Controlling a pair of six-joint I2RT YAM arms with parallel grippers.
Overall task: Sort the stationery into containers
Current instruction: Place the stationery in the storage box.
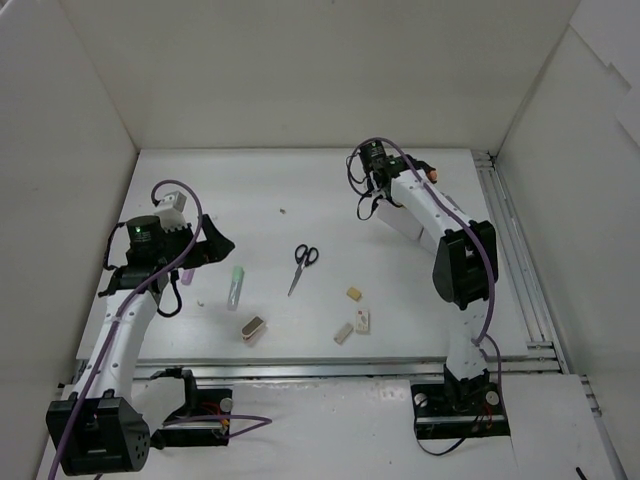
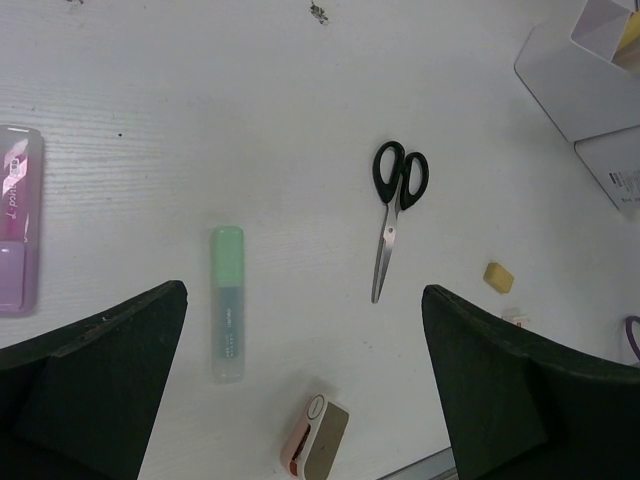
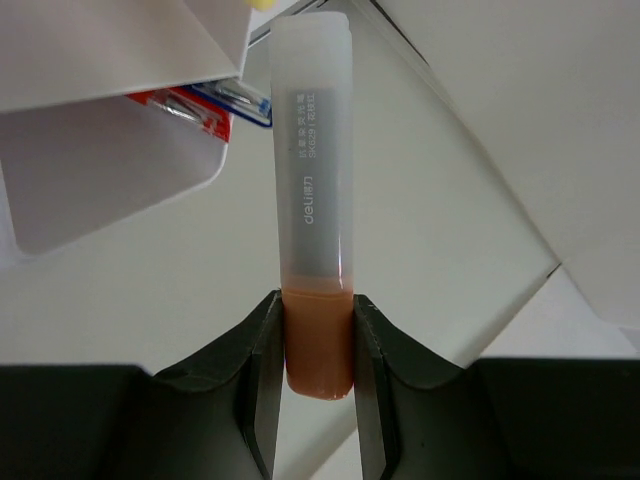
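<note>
My right gripper [image 3: 318, 345] is shut on the orange cap end of an orange marker [image 3: 313, 190], whose clear body points away beside the white compartment tray [image 3: 110, 170]. In the top view this gripper [image 1: 428, 170] is at the back right, over the tray [image 1: 408, 224], which the arm mostly hides. My left gripper [image 2: 303, 300] is open and empty above the table. Below it lie black-handled scissors [image 2: 397, 215], a pale-green marker [image 2: 227, 302], a small metallic block [image 2: 316, 435] and a beige eraser [image 2: 498, 277].
A pink-purple marker [image 2: 18, 220] lies at the left. Red and blue pens [image 3: 215, 105] and something yellow [image 3: 262, 4] sit in the tray. Three small erasers [image 1: 354, 293] [image 1: 362, 320] [image 1: 343, 333] lie right of the scissors [image 1: 303, 262]. White walls enclose the table.
</note>
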